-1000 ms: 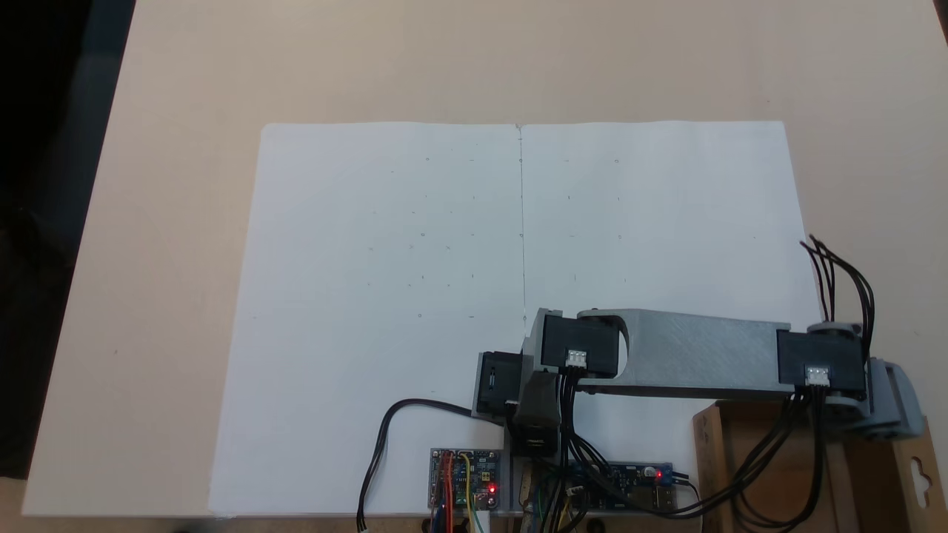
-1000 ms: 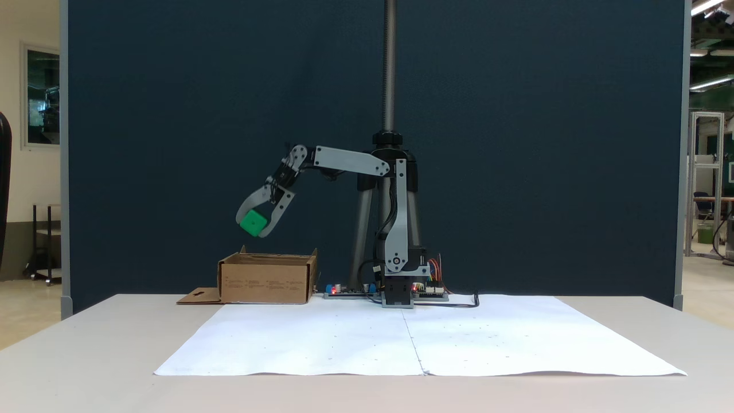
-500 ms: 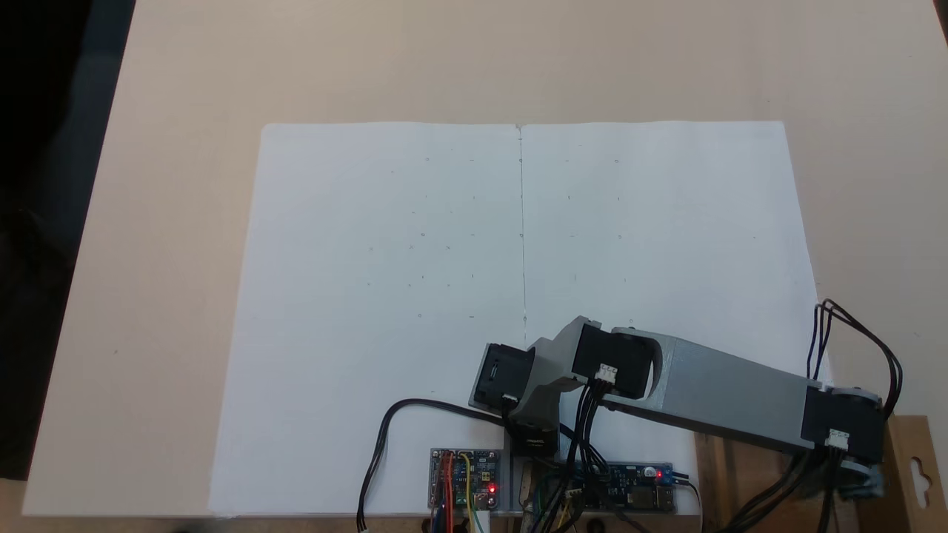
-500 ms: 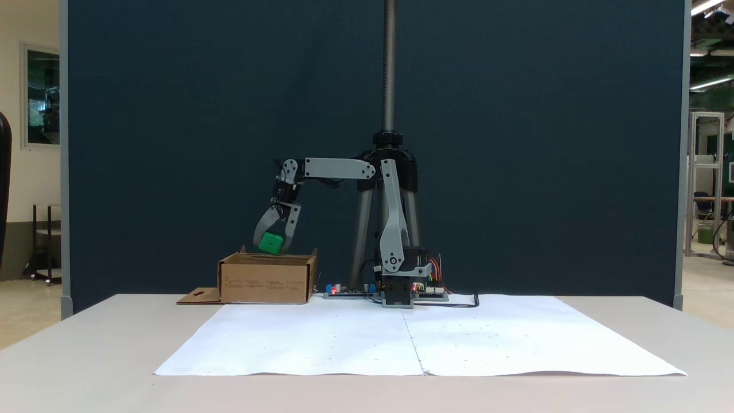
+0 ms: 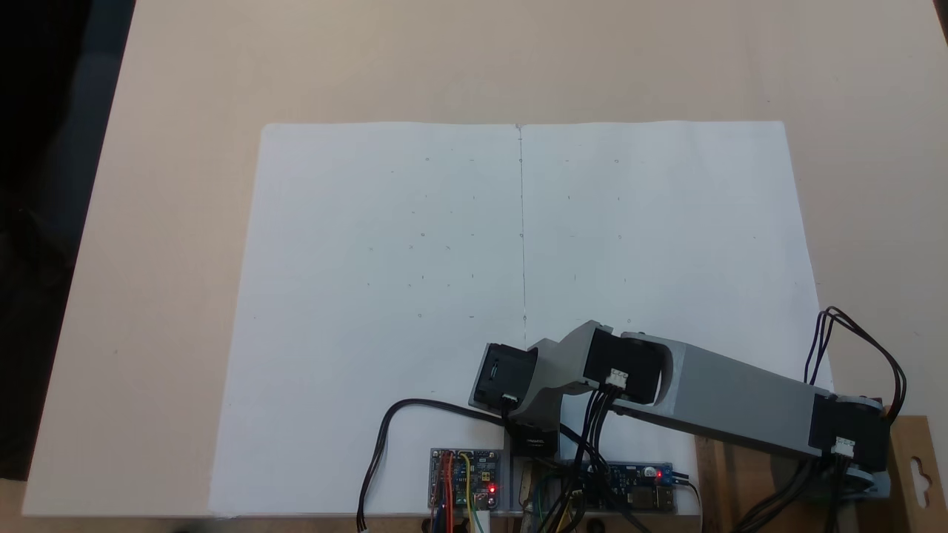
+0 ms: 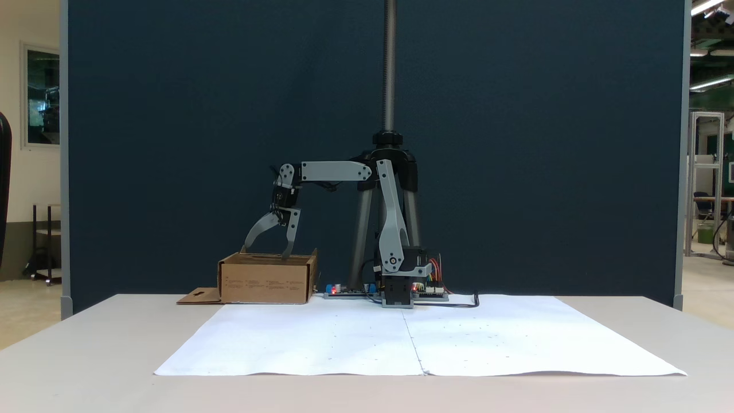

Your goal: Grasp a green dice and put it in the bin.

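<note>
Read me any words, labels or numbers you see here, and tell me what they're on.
No text can be read.
The bin: faint printed lines on its front wall, too small to read.
The circuit boards: markings too small to read.
The paper sheet: tiny pencil marks, no words.
</note>
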